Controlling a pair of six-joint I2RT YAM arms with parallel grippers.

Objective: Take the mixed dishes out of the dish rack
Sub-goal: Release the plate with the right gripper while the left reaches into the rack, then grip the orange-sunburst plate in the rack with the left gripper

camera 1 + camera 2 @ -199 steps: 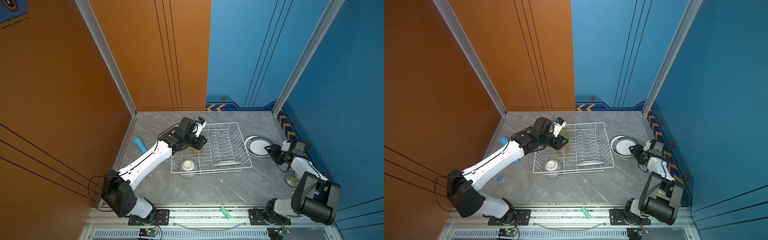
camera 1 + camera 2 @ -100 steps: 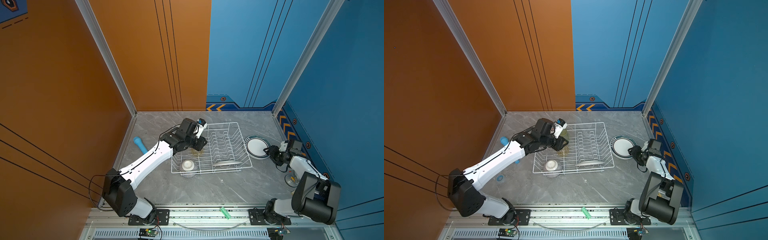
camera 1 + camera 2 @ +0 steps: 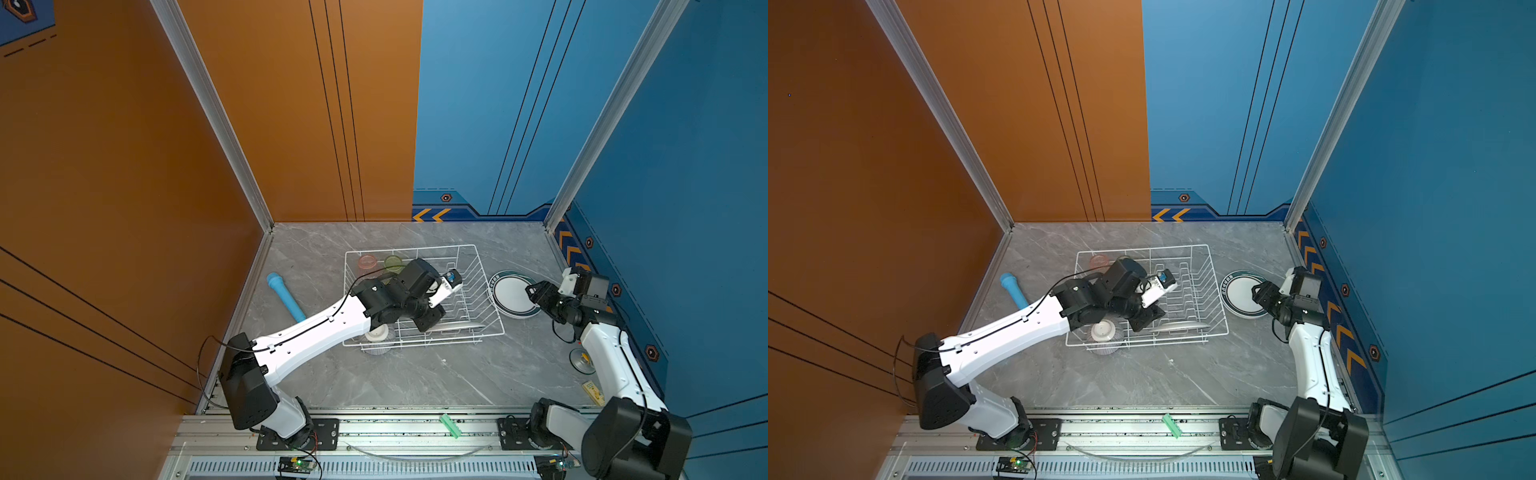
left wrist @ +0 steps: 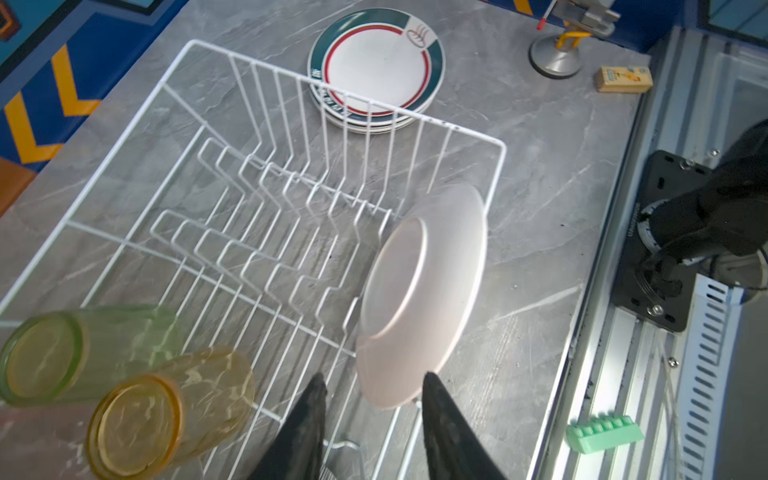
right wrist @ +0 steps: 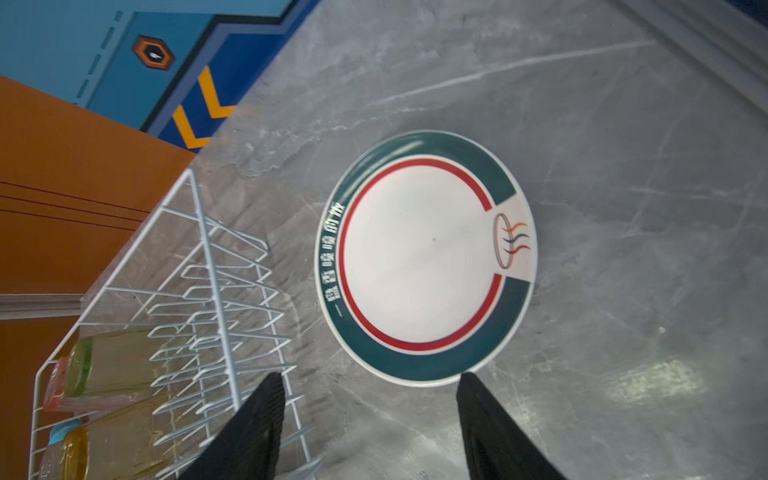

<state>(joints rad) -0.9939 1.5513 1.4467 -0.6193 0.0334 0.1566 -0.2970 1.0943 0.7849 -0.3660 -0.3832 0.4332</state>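
Counting, we find the stack of plates [image 5: 424, 257] on the counter [image 3: 415, 374] beside the rack [image 4: 249, 208]; one plate [image 4: 419, 291], the bowl [image 3: 1104, 331] and four tumblers [image 4: 83, 349] are left inside. The left jaws are spread at this plate's rim, the right jaws spread near the stack.

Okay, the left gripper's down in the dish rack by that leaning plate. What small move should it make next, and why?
Probably ease the left gripper forward until its jaws straddle the near rim of the plate. The jaws stand open, and the plate leans in the dish rack just beyond them, not yet gripped.
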